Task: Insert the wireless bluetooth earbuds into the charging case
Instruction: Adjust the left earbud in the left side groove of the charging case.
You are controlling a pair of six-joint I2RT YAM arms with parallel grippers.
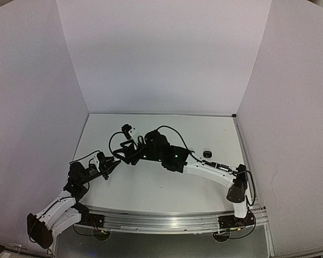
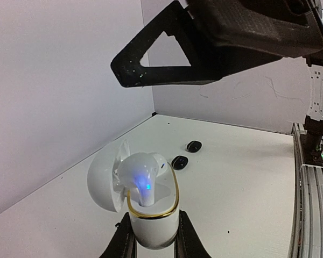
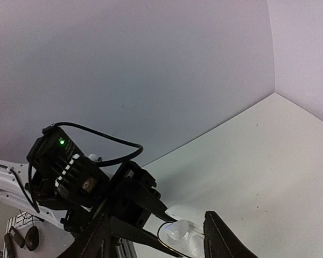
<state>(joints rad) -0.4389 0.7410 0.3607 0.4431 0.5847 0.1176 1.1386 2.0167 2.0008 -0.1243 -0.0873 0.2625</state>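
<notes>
Soft, even light with a violet tint falls on the walls (image 1: 161, 54) — shadows are faint. The overhead view bends at its edges; the right wrist view is dimmer.

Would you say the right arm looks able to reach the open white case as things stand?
Probably yes: the left pincer grips the white case with its lid swung open, and the right pincer hangs open just above it, nothing between them.
</notes>
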